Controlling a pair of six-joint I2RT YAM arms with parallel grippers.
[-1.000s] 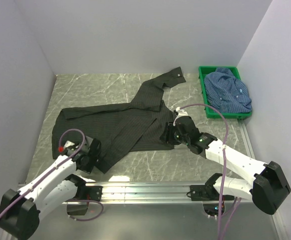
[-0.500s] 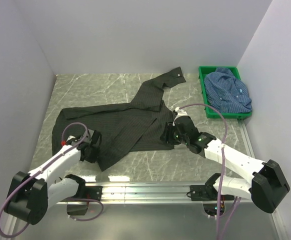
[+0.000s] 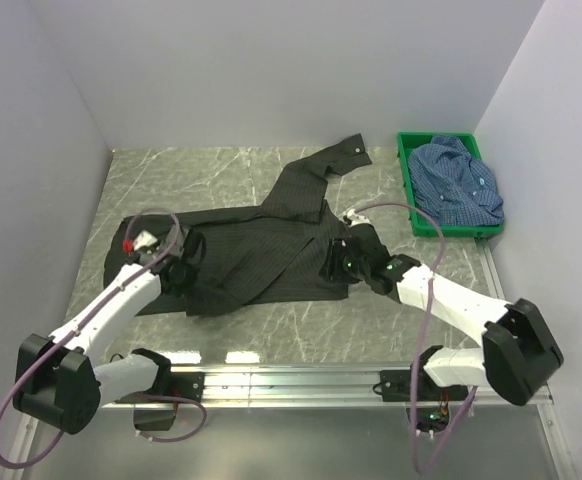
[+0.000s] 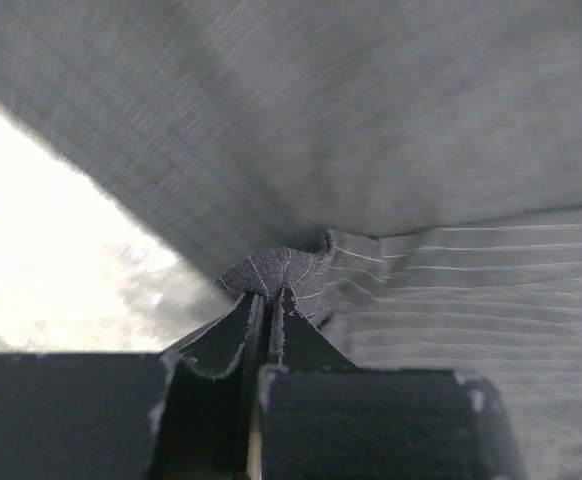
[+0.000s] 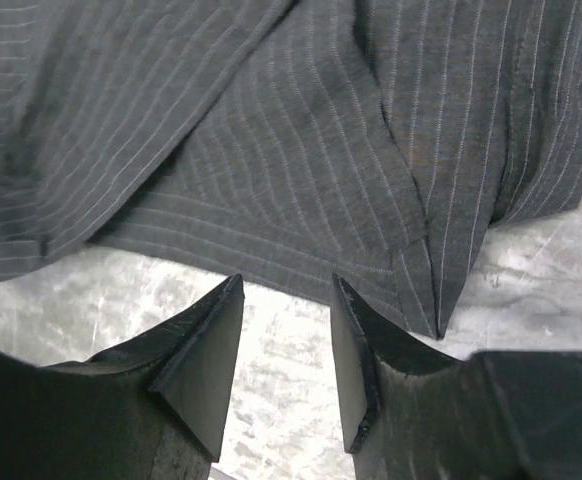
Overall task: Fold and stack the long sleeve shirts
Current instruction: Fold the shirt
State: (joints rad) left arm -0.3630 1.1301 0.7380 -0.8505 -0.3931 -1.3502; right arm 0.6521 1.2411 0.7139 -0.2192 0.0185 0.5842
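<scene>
The black long sleeve shirt [image 3: 271, 235] with fine stripes lies spread across the middle of the table, one sleeve reaching toward the back. My left gripper [image 3: 183, 262] is at its near left part, shut on a pinch of the striped cloth [image 4: 276, 270]. The cloth is drawn up to the jaws. My right gripper [image 3: 333, 265] stands open at the shirt's near right edge [image 5: 271, 130]. Its fingertips [image 5: 233, 290] are over bare marble just short of the hem, with nothing between them. The blue checked shirt [image 3: 458, 183] lies bunched in the green crate.
The green crate [image 3: 407, 185] stands at the back right against the right wall. White walls close in the table on the left, back and right. A metal rail [image 3: 291, 380] with the arm bases runs along the near edge. Marble table [image 3: 301, 320] shows in front of the shirt.
My left gripper has shut on the shirt's near left flap and carried it away from the near edge, folding it over the body. The right gripper has edged slightly left.
</scene>
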